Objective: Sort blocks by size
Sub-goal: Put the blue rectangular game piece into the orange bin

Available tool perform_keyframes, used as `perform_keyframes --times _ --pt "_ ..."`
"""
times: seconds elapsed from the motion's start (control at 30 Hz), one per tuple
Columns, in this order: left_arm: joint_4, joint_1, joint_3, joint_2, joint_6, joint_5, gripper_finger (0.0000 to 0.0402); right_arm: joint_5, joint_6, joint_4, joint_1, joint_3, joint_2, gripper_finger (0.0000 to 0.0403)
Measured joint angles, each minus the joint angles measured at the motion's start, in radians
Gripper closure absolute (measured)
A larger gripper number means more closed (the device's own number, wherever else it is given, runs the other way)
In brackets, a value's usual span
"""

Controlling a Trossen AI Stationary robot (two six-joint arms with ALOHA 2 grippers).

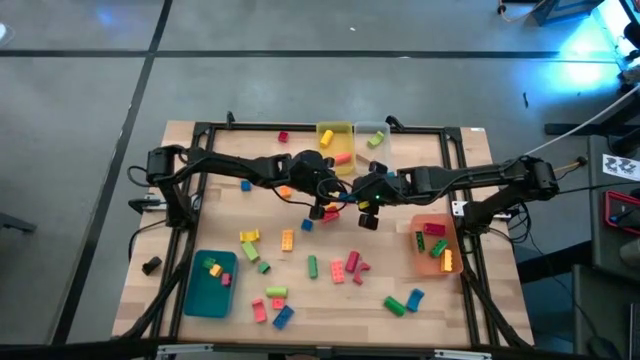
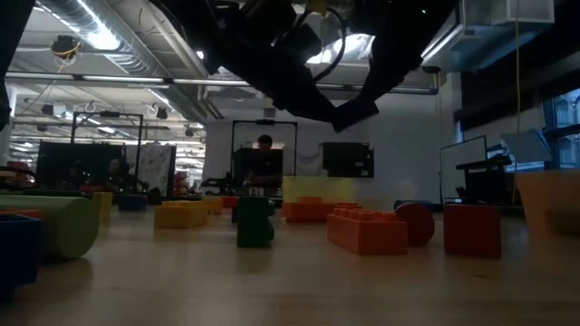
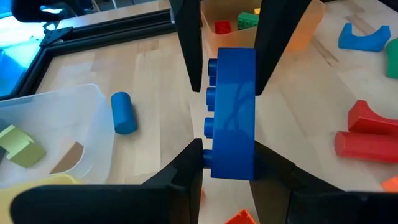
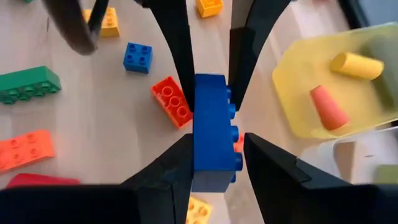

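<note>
Left gripper's fingers clamp one long blue brick (image 3: 231,112) mid-desk, right gripper (image 4: 214,155) open around it; red-orange brick (image 4: 172,101) lies just beside; no legible writing.

1. We read this as a robotics lab or workshop hall.
2. Low view: exposed ceiling ducts (image 2: 109,27) upper left, strip lights, monitors (image 2: 347,159) at centre, a person (image 2: 264,145) seated behind.
3. High view: grey concrete floor (image 1: 300,60) around the framed wooden table (image 1: 330,300).

scattered blocks (image 1: 312,266) crowd table centre; some lie close to near edge (image 1: 330,335)
</note>
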Motion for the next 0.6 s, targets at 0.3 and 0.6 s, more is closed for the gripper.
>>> perform_keyframes --times 0.3,0.6 --pt "0.039 -0.001 0.000 0.000 0.007 0.005 0.0309 -0.010 0.041 -0.021 0.000 0.000 0.000 0.0260" --pt "0.044 -0.013 0.000 0.000 0.033 -0.006 0.0303 -0.011 0.040 -0.022 0.000 0.000 0.000 0.0306"
